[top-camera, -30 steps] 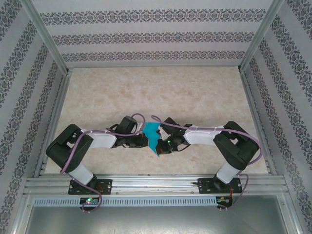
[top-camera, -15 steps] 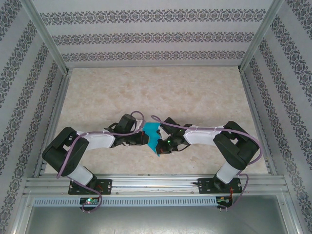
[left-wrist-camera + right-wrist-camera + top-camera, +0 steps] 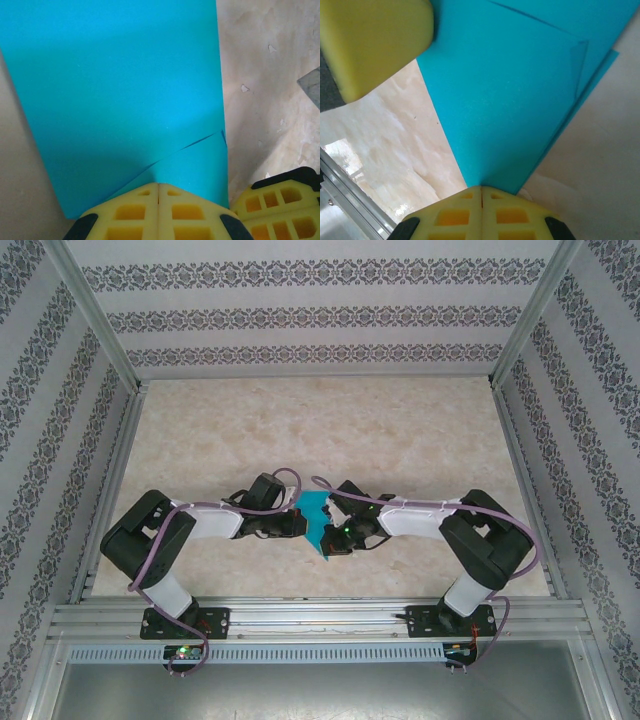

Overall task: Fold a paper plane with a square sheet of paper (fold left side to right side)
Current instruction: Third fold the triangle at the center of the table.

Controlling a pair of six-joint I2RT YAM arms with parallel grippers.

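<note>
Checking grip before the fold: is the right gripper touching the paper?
Touching. Right wrist view: the right gripper is shut on the paper, whose lower corner disappears between its closed jaws.

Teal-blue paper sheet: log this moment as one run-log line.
item: thin folded teal-blue paper sheet | left gripper: shut on sheet | right gripper: shut on sheet | surface: beige marbled table

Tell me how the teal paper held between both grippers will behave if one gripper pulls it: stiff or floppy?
Probably floppy: the teal paper is a thin sheet, pinched by the left gripper and the right gripper. Folded layers show in the right wrist view, so that part may be slightly stiffer. A hard pull could tear it at a pinch.
</note>
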